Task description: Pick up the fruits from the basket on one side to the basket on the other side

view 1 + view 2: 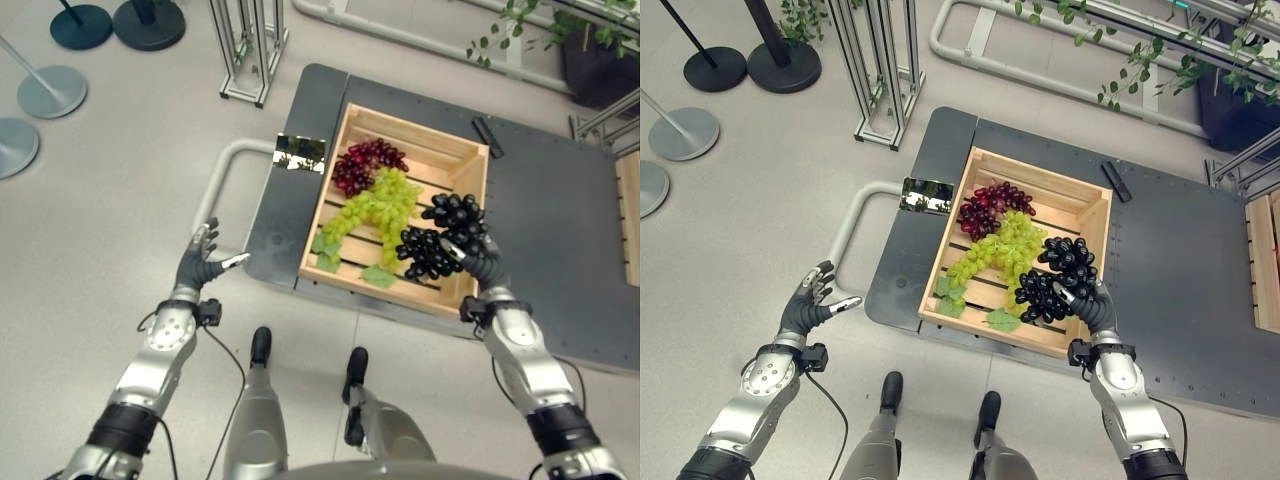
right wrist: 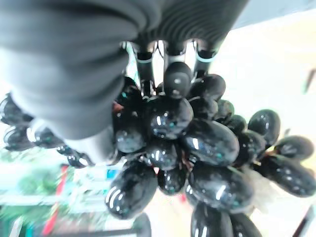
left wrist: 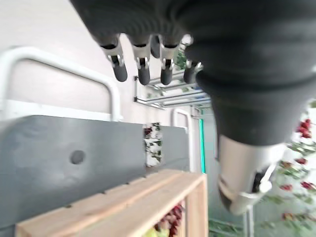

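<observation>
Right hand clutching black grapes over wooden crate, left hand loose-fingered, dark grey cart deck, pale floor

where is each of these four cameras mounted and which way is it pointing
Left eye view: on the head, looking down at the wooden crate on the grey cart; both arms show.
Right eye view: same head, same scene a little to one side.
Left wrist view: on the left arm, along the open left robot hand toward the crate's side.
Right wrist view: on the right arm, along the right robot hand curled round the black grapes, also seen in the eye views.
</observation>
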Robot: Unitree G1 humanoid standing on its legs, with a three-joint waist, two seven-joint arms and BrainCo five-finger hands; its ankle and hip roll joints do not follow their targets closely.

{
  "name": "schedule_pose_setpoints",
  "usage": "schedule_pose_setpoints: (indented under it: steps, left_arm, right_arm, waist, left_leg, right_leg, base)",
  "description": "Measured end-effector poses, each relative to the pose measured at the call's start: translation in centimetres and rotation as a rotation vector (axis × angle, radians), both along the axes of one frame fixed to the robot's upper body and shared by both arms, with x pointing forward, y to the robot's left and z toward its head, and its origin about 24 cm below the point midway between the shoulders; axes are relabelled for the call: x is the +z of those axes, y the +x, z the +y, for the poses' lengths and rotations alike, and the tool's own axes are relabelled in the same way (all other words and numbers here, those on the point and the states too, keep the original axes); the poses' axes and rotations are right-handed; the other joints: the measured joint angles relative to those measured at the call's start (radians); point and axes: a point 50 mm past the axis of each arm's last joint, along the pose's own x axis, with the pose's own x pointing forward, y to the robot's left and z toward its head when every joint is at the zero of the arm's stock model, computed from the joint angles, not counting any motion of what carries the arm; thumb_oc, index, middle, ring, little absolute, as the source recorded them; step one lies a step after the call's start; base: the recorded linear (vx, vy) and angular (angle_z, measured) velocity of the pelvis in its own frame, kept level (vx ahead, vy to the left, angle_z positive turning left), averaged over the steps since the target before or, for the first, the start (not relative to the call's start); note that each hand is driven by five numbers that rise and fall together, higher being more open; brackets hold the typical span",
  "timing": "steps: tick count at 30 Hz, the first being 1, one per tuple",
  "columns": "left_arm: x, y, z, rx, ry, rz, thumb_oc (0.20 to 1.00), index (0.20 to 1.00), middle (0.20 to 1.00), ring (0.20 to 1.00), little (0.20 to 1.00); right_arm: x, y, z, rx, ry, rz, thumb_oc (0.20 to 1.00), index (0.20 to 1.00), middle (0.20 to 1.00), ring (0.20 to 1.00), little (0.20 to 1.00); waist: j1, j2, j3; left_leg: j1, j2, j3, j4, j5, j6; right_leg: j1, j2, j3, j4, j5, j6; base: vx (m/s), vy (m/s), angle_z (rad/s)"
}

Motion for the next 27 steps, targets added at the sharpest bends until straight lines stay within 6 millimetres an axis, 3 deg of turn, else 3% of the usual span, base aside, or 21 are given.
schedule_pose_setpoints:
  steps: [7, 16, 19, 27]
  left_arm:
    - [-0.6, 0.6, -3.2, -0.175, 0.118, 0.031, 1.000, 1.000, 1.000, 1.000, 1.000]
    - [-2.3, 0.3, -6.0, -0.268, 0.120, 0.084, 1.000, 1.000, 1.000, 1.000, 1.000]
    - [-3.3, 0.0, -7.7, -0.324, 0.111, 0.116, 1.000, 1.000, 1.000, 1.000, 1.000]
    - [-3.2, 0.2, -10.2, -0.395, 0.083, 0.107, 1.000, 1.000, 1.000, 1.000, 1.000]
  right_arm:
    - [-0.7, 0.3, 2.8, 0.162, -0.050, 0.051, 0.200, 0.200, 0.200, 0.200, 0.200]
    - [-1.3, 0.4, 5.6, 0.270, -0.052, 0.093, 0.200, 0.200, 0.200, 0.200, 0.200]
    - [-1.0, 1.0, 8.1, 0.348, -0.049, 0.084, 0.200, 0.200, 0.200, 0.200, 0.200]
    - [-0.2, 1.7, 11.3, 0.445, -0.074, 0.069, 0.200, 0.200, 0.200, 0.200, 0.200]
  waist:
    - [-0.005, 0.007, -0.109]
    - [-0.014, 0.021, -0.161]
    - [-0.021, 0.032, -0.181]
    - [-0.023, 0.052, -0.213]
  left_leg:
    - [0.032, 0.000, 0.006, -0.018, 0.000, 0.000]
    - [0.034, -0.001, 0.007, -0.018, 0.000, 0.001]
    - [0.041, -0.002, 0.007, -0.018, 0.001, 0.002]
    - [0.050, 0.000, 0.007, -0.018, 0.000, 0.002]
  right_leg:
    - [0.021, 0.001, 0.005, 0.000, -0.002, 0.001]
    - [0.023, 0.000, 0.008, 0.000, -0.002, 0.001]
    - [0.028, 0.000, 0.011, 0.000, -0.002, 0.001]
    - [0.038, 0.003, 0.013, 0.000, -0.003, 0.000]
  base:
    - [0.03, -0.006, -0.02]
    - [0.03, 0.000, 0.00]
    - [0.03, 0.000, -0.03]
    - [0.01, 0.000, 0.00]
